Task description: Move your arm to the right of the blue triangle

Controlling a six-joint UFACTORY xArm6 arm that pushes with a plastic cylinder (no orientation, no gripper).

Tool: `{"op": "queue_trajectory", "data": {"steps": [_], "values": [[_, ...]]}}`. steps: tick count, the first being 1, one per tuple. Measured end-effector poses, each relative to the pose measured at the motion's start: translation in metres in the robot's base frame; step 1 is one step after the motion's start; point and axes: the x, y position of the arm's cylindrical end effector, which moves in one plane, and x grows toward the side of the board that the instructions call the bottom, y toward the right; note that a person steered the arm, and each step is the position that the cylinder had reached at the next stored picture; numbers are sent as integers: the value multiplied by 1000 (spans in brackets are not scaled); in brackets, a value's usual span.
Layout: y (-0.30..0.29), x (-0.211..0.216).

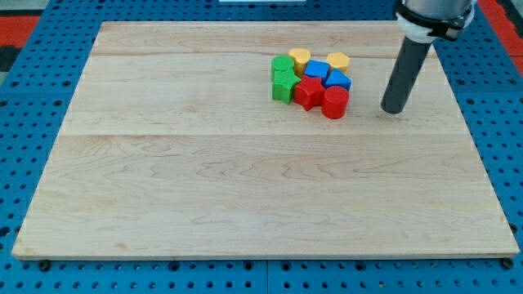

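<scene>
A tight cluster of blocks sits at the upper middle of the wooden board [245,180]. The blue triangle [338,79] lies at the cluster's right side, just above a red cylinder [335,103]. A second blue block [316,70] is to its left. My tip [393,109] rests on the board to the right of the cluster, about 65 px right of the blue triangle and slightly lower, touching no block. The dark rod rises from it toward the view's top right.
The cluster also holds two green blocks [283,78] at its left, a red star-like block [308,91], and two yellow blocks [300,56] [338,60] at its top. A blue pegboard surface [33,122] surrounds the board.
</scene>
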Motion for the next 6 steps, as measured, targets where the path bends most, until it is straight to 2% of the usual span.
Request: {"op": "queue_trajectory", "data": {"steps": [1, 2, 3, 4, 5, 6], "values": [[-22, 18], [-48, 8], [-49, 3], [-45, 28], [-26, 27], [-6, 6]]}}
